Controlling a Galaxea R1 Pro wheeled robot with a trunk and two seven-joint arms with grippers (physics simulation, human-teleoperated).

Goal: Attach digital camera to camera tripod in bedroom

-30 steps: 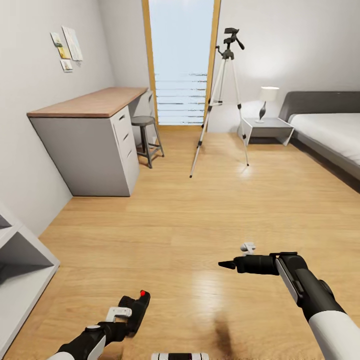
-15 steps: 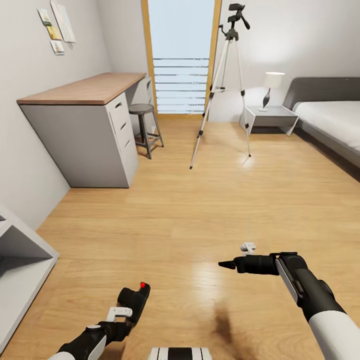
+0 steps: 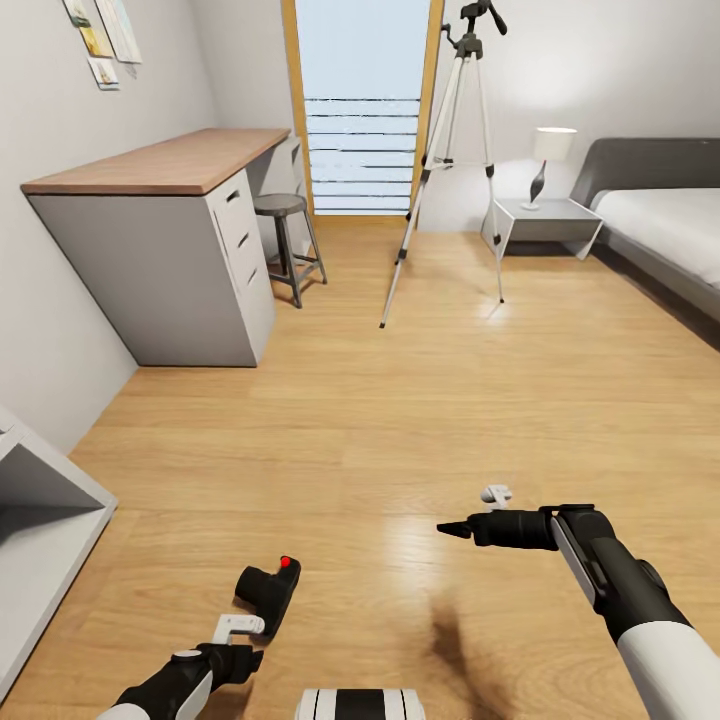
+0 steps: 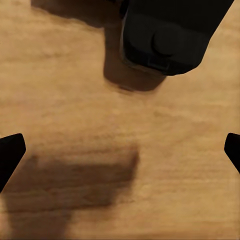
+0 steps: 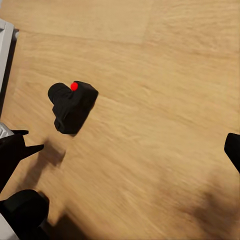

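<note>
A: Where do we see the digital camera [image 3: 268, 594]?

B: On the light wood floor [image 3: 400, 400], low in the head view, red dot up, just ahead of the left gripper [image 3: 240, 650]. In the left wrist view the camera [image 4: 167, 35] sits beyond the fingertips [image 4: 10, 152], with its shadow on the planks. The right wrist view shows it too [image 5: 72, 106], lying by itself on the boards.

A: Left jaws?

B: Spread wide, we say. The two dark tips sit at opposite edges of the wrist picture, bare floor between, nothing gripped. Camera is apart from them.

A: Right gripper [image 3: 455, 529]?

B: Held out over the floor to the right, pointing toward the middle. In the head view the fingers look like one dark point; the wrist view shows two tips at opposite edges. It is spread wide. Nothing in it that we can see.

A: Camera tripod [image 3: 455, 165]?

B: Standing upright at the far end of the bedroom, beside the tall wood-framed window [image 3: 364, 105], well apart from the camera. Desk [image 3: 170, 165] and stool [image 3: 285, 235] to its left, nightstand [image 3: 540, 222] with lamp [image 3: 552, 160] and grey bed [image 3: 660, 225] to its right.
</note>
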